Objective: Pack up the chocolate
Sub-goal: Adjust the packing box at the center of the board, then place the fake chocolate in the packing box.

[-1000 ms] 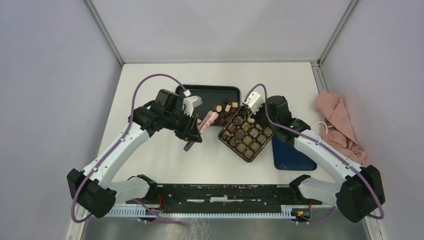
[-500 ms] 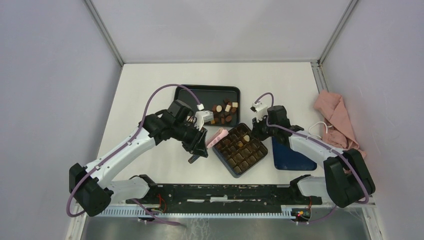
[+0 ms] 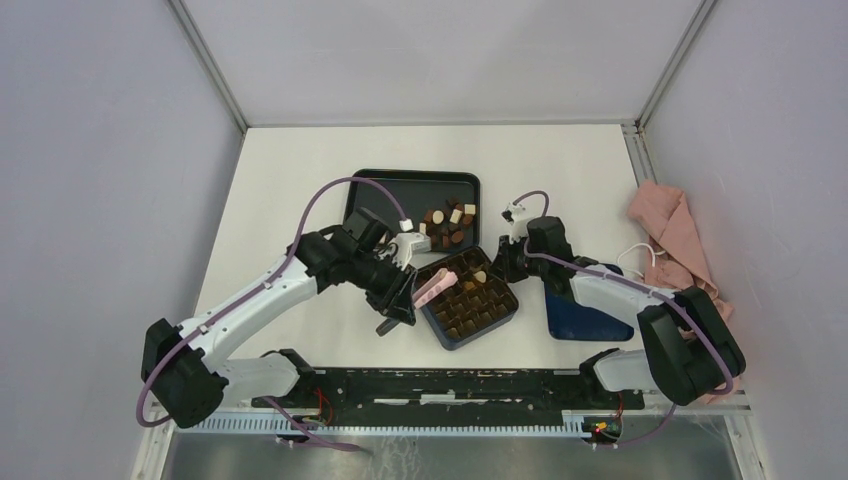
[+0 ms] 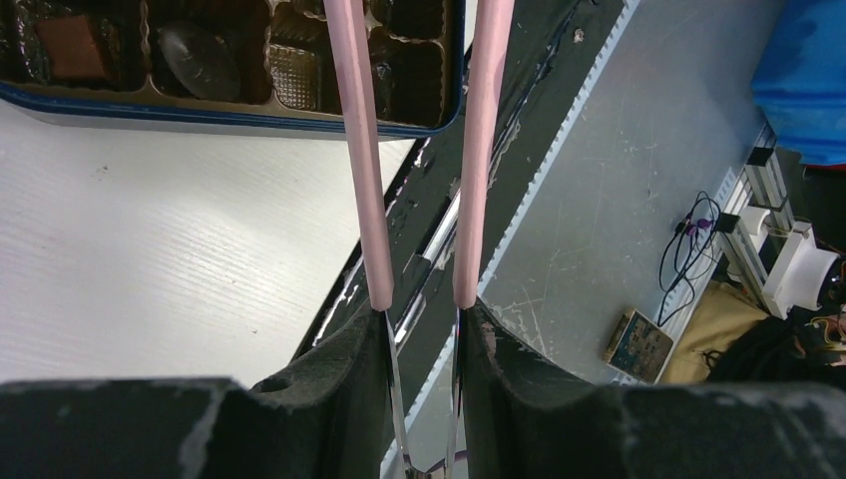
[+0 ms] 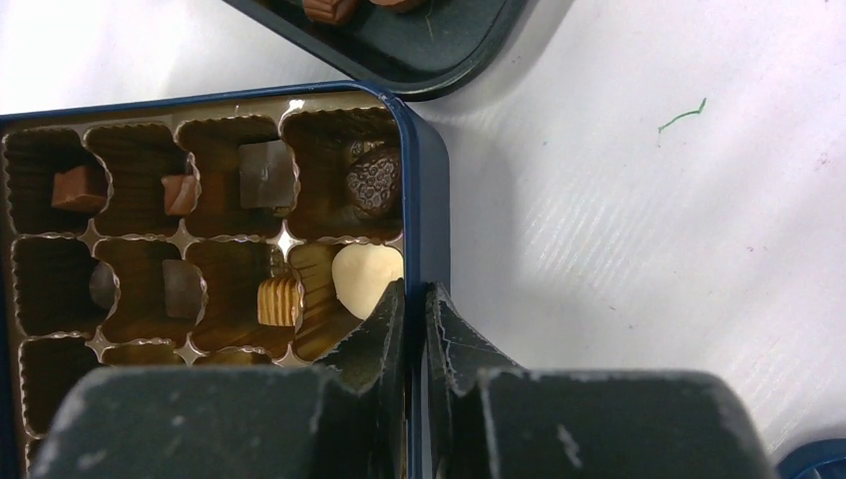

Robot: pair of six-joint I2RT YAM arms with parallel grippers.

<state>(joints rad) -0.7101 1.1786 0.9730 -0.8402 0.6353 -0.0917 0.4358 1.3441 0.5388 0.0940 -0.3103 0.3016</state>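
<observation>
Right end effector (image 5: 414, 304) is pinched nearly closed on the rim of the chocolate box (image 5: 431, 200), right beside a cream chocolate (image 5: 364, 277) in its cup. Left end effector (image 4: 424, 314) clamps pink tweezers (image 4: 364, 150), tips over the box, where a dark oval piece (image 4: 200, 62) lies diagonally. More sit loose on the black tray (image 3: 400, 185).

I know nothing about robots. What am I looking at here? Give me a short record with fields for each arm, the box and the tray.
left end effector: shut on pink tweezers, which reach over the box
right end effector: pinching the box's side wall, one finger inside, one outside
box: partly filled, some compartments look empty; a cream-white chocolate sits beside the right end effector
tray: black, beyond the box, with loose chocolates clustered toward its right end
cloth: pink, crumpled at the table's right edge
</observation>
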